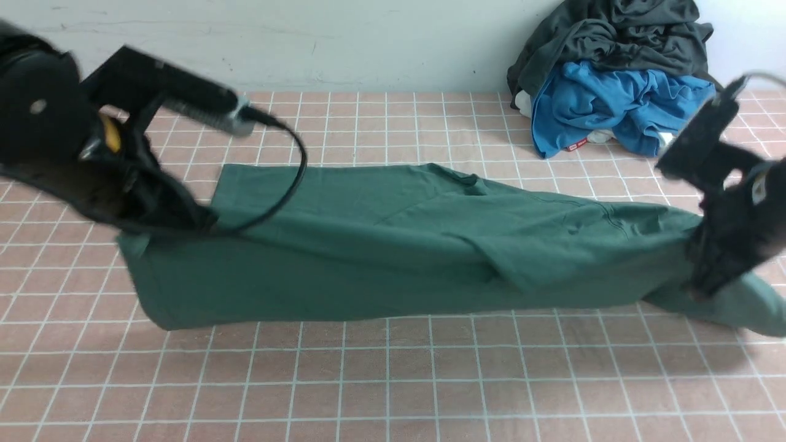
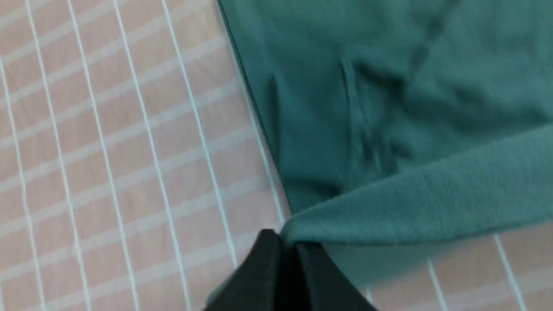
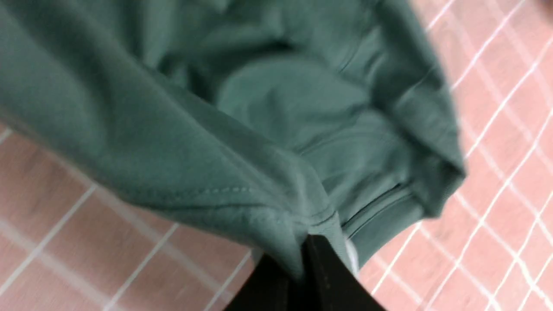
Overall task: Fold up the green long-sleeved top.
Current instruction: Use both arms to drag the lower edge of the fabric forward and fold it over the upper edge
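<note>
The green long-sleeved top [image 1: 393,245] stretches across the pink checked cloth, pulled taut between both arms, its near edge lifted. My left gripper [image 1: 206,222] is shut on the top's left edge; in the left wrist view the jaws [image 2: 288,246] pinch a fold of green cloth [image 2: 389,129]. My right gripper [image 1: 706,279] is shut on the top's right end; in the right wrist view the jaws [image 3: 302,255] clamp bunched green fabric [image 3: 276,112] with a bit of white label beside them. The chest logo is hidden.
A pile of a dark grey-black garment [image 1: 614,31] over a bright blue garment [image 1: 614,104] lies at the back right against the wall. The checked cloth [image 1: 393,380] covers the table in front of the top.
</note>
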Robot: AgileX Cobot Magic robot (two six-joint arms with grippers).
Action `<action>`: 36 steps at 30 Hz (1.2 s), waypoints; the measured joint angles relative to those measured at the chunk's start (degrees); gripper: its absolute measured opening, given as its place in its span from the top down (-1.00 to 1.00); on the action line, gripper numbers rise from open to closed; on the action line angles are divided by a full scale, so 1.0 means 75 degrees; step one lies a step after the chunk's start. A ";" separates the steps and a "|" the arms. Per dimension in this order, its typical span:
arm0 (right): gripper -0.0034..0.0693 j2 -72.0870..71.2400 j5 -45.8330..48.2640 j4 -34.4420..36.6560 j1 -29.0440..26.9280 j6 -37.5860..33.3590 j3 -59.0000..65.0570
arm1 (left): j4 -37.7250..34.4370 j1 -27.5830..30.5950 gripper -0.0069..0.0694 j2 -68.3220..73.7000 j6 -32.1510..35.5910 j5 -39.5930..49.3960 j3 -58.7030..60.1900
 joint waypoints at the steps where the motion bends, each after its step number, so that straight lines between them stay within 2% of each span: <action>1: 0.88 0.0158 -0.0171 0.0046 -0.0075 0.0000 -0.0142 | 0.0021 0.0070 0.79 0.0294 -0.0012 -0.0167 -0.0210; 5: 0.88 0.1200 -0.0694 0.0197 -0.0216 0.0000 -0.1274 | 0.0125 0.0383 0.79 0.1989 0.0009 -0.0873 -0.1593; 13: 0.88 0.3487 -0.0885 0.0014 -0.0257 0.0056 -0.3375 | 0.0446 0.0676 0.79 0.4854 -0.0064 -0.0934 -0.4334; 17: 0.86 0.4209 -0.0945 0.0010 -0.0278 0.0483 -0.4047 | 0.0503 0.0752 0.74 0.5764 -0.0082 -0.1090 -0.5203; 21: 0.66 0.4820 -0.0995 -0.0247 -0.0278 0.1675 -0.4747 | 0.0520 0.0839 0.42 0.6689 -0.0292 -0.1278 -0.6143; 24: 0.44 0.4901 -0.0717 -0.0569 -0.0278 0.2915 -0.5316 | 0.0576 0.0936 0.10 0.6969 -0.0889 -0.1263 -0.6588; 27: 0.35 0.4844 -0.0206 -0.0535 -0.0197 0.3618 -0.5802 | 0.0529 0.0969 -0.05 0.6941 -0.1163 -0.0979 -0.6856; 32: 0.44 0.4687 0.0544 -0.0137 0.0285 0.3373 -0.6282 | 0.0105 0.0939 0.05 0.6805 -0.0420 -0.0365 -0.7162; 33: 0.50 0.4687 0.0655 -0.0149 0.0461 0.3082 -0.6322 | -0.0058 0.0925 0.15 0.6780 -0.0144 -0.0255 -0.7172; 34: 0.52 0.4687 0.0664 -0.0158 0.0503 0.3002 -0.6330 | -0.0075 0.0925 0.17 0.6780 -0.0111 -0.0243 -0.7172; 36: 0.58 0.4819 0.0656 -0.0647 0.0627 0.2702 -0.6329 | -0.0201 0.0926 0.35 0.6780 0.0064 -0.0119 -0.7172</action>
